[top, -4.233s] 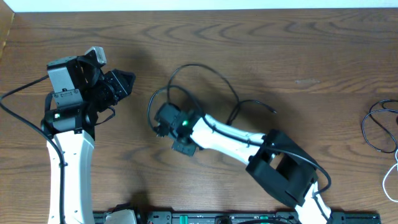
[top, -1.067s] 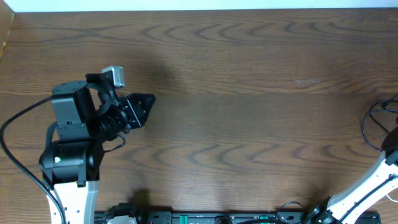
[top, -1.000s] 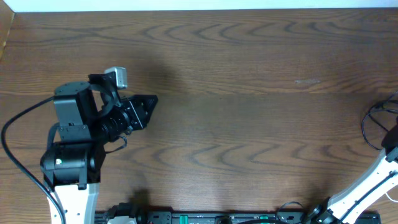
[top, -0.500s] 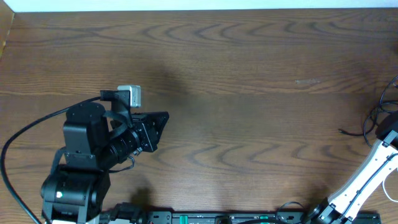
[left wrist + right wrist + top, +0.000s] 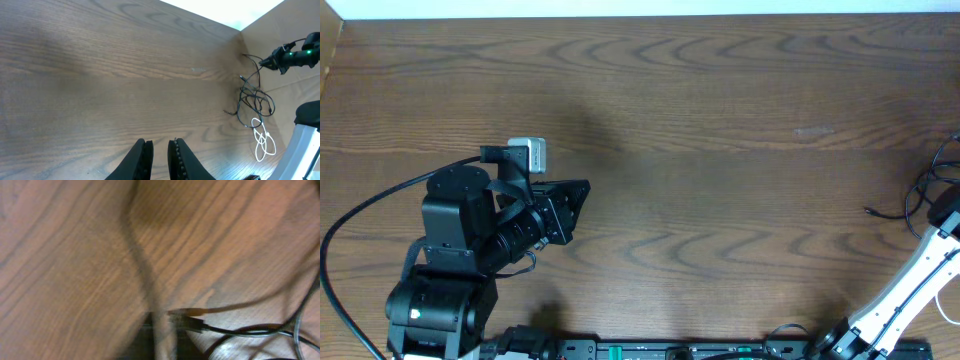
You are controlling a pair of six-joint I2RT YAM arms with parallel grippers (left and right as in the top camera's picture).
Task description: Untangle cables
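- Here we are with the cables (image 5: 252, 100) heaped at the far right of the table (image 5: 720, 120). Black loops cross one another, and the white cable (image 5: 262, 142) is curled just beside them on the robot's side.
- Our left gripper (image 5: 160, 157) hangs well apart from all that, high above the table on the left. Its fingers are almost together, with only a slim gap and nothing between them.
- Our right gripper (image 5: 267, 61) is over at the heap's far end, its nose near a black strand. We cannot tell whether its jaws are parted or pinching that strand. Its own camera is blurred and shows only a plug (image 5: 189, 317) and dark loops close up.
- First worry: if that strand is in the jaws and we pull, the whole heap may travel as one. Nothing pins the other end, so the crossings would cinch tighter rather than open.
- Second worry: the heap sits at the very right of the overhead view, and a brown wall stands at the table's end there. A drag that way could push loops up against that wall.
- Third: the white cable lies near the right arm (image 5: 920, 275), so a sweep back could hook it and knot it into the black ones.
- Our call: bring the left across to hold one strand before any real pull.
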